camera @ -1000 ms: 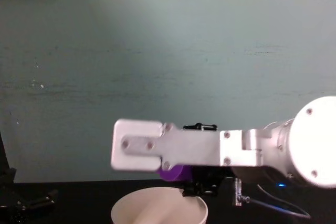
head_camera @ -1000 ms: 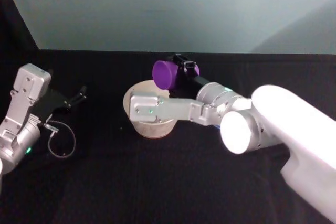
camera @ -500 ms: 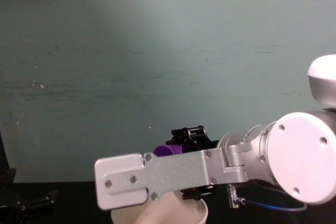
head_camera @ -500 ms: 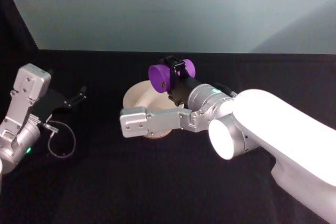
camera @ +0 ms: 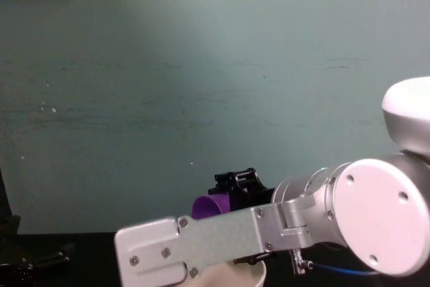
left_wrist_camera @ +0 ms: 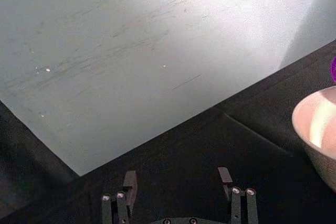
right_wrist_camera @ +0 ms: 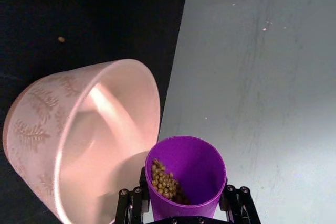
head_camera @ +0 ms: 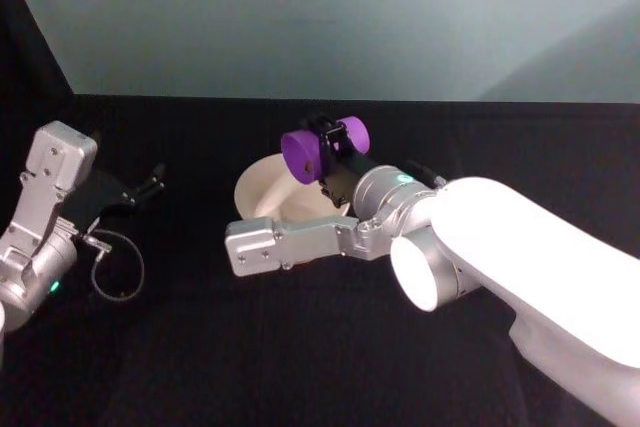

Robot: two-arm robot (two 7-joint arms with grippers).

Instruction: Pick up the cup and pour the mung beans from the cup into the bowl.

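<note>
Jaws of the right gripper (right_wrist_camera: 182,205) clenched the small purple plastic cup (head_camera: 315,150), tipped sideways over the wide cream bowl (head_camera: 255,182). Mung beans (right_wrist_camera: 164,181) lay inside the cup, so pouring seemed barely begun. Left gripper (left_wrist_camera: 177,182) idled far left, fingers spread.

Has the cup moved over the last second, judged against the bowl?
Yes. The cup, clamped in the right gripper, has shifted slightly to the robot's left over the bowl, which stayed put.
</note>
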